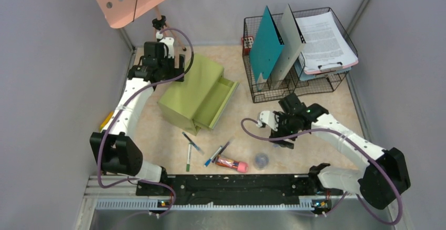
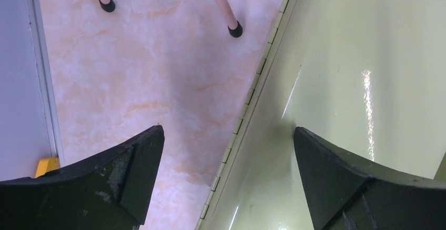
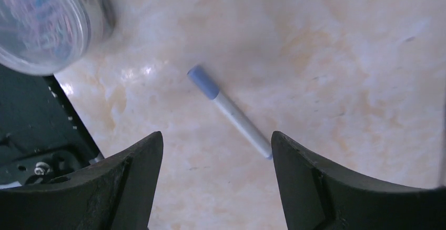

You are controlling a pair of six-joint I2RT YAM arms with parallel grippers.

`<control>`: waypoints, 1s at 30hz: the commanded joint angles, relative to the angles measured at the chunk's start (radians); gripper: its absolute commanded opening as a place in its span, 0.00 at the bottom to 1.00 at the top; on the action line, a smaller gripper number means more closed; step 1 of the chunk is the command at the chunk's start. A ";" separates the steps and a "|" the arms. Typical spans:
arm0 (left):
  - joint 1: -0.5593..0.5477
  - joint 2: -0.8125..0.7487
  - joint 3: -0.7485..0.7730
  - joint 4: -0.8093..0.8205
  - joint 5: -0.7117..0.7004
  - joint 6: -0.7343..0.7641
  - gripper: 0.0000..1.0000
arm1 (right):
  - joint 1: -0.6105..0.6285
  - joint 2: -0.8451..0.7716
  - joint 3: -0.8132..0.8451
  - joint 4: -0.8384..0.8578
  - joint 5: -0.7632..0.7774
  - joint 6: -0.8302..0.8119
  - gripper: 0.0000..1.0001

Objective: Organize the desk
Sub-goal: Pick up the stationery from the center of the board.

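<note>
While your left hand (image 2: 227, 135) and right hand (image 3: 215, 138) gape empty, your beige marbled worktop (image 1: 158, 140) runs lengthwise left to right.

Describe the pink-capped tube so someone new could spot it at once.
Start at the black rail along the desk's near edge. Just beyond its middle lie thin pens and, to the right, a round clear jar, with the tube between them. It alone is thick, with a red body and a pink cap.
</note>
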 commanded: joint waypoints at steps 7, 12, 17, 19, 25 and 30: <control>0.018 -0.052 -0.039 -0.049 -0.026 0.026 0.98 | -0.009 0.085 -0.155 0.154 0.124 -0.164 0.74; 0.019 -0.052 -0.053 -0.045 0.000 0.030 0.98 | -0.008 0.145 -0.169 0.206 0.145 -0.189 0.73; 0.020 -0.054 -0.067 -0.040 -0.001 0.036 0.98 | -0.009 0.195 -0.190 0.251 0.148 -0.194 0.69; 0.021 -0.057 -0.068 -0.041 -0.006 0.039 0.98 | -0.009 0.203 -0.206 0.265 0.153 -0.192 0.66; 0.029 -0.071 -0.068 -0.042 -0.009 0.044 0.98 | -0.009 0.204 -0.237 0.265 0.145 -0.172 0.35; 0.037 -0.077 -0.061 -0.049 -0.013 0.048 0.98 | -0.009 0.202 -0.164 0.214 0.138 -0.143 0.00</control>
